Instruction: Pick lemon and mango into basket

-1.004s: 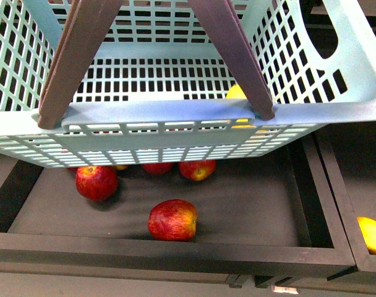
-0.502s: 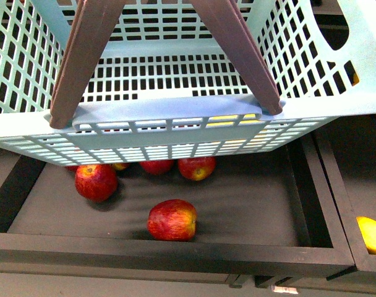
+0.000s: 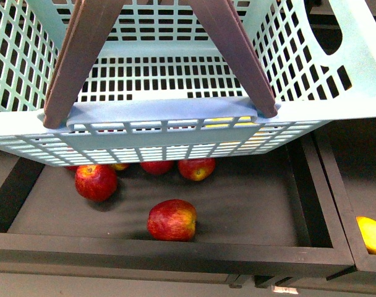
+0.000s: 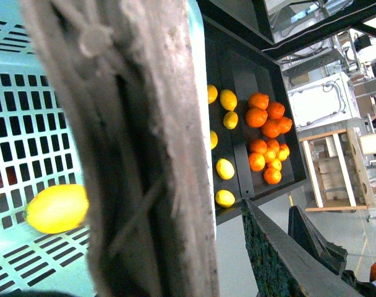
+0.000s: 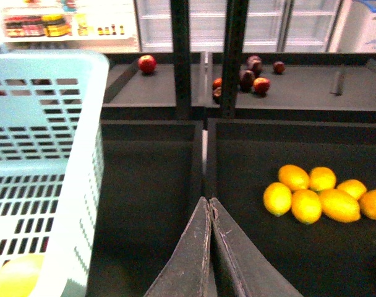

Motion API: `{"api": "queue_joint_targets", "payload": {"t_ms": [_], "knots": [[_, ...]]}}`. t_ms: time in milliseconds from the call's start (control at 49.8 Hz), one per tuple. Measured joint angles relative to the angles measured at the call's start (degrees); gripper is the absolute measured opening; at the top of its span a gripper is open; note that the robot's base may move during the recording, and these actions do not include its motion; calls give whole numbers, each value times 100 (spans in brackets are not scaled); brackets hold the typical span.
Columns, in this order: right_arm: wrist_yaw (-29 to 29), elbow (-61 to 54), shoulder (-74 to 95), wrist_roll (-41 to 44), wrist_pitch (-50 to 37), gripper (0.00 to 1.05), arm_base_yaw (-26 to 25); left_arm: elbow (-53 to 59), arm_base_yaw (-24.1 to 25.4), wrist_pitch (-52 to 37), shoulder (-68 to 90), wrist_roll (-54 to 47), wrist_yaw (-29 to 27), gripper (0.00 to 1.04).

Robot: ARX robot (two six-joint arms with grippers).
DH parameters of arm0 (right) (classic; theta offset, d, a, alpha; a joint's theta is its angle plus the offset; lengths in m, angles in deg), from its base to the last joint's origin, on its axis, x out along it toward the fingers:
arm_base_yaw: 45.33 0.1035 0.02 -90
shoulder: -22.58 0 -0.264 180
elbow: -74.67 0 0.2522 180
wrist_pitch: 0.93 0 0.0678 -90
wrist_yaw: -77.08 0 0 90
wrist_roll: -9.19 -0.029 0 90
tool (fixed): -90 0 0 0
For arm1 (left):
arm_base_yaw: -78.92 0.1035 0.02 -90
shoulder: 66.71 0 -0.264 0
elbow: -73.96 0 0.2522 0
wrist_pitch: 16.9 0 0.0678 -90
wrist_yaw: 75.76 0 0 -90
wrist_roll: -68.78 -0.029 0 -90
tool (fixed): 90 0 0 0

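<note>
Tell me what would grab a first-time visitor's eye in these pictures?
The big mint-green basket fills the top of the front view, two brown handles rising from its near rim, one yellow fruit lying inside. Beneath it, red apples sit scattered in a black tray. The wrist views show bright oranges and lemons clustered in other dark trays.

even indoor light, blurred close handle (image 4: pixel 132 161)

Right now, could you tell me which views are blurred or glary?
Left wrist view: the basket handle fills the middle, blurred; the room behind is washed out. Right wrist view: glare on the far cabinets. Front view: sharp, evenly lit.
</note>
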Motion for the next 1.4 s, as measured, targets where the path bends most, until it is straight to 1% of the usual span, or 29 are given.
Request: {"api": "queue_joint_targets", "payload": {"t_ms": [40, 100, 161, 201, 281, 381, 442, 482, 602, 662, 763, 903, 1405], "knots": [[-149, -74, -127, 0, 61, 2, -151, 0, 0, 0, 0, 0, 0, 28], [-157, -157, -289, 0, 142, 2, -264, 0, 0, 0, 0, 0, 2, 28], [-162, -229, -428, -2, 212, 2, -299, 0, 0, 0, 0, 0, 7, 28], [-170, -278, -516, 2, 254, 4, -302, 0, 0, 0, 0, 0, 4, 28], [-190, -315, -601, 2, 275, 16, -302, 0, 0, 0, 0, -2, 9, 28], [-188, -315, -608, 2, 278, 35, -306, 0, 0, 0, 0, -2, 11, 28], [-188, -315, -608, 2, 278, 42, -304, 0, 0, 0, 0, 0, 4, 28], [-188, -315, -610, 2, 278, 49, -306, 0, 0, 0, 0, -2, -2, 28], [-188, -315, -610, 2, 278, 65, -306, 0, 0, 0, 0, -2, 2, 28], [-188, -315, -610, 2, 278, 75, -306, 0, 0, 0, 0, 0, 4, 28], [-179, -315, -610, -2, 278, 97, -317, 0, -15, 0, 0, 0, 4, 28], [-184, -315, -629, 0, 278, 96, -328, 0, -66, 0, 0, 20, 101, 28], [-188, -328, -619, 0, 284, 96, -326, 7, 7, 2, -4, -26, -52, 28]]}}
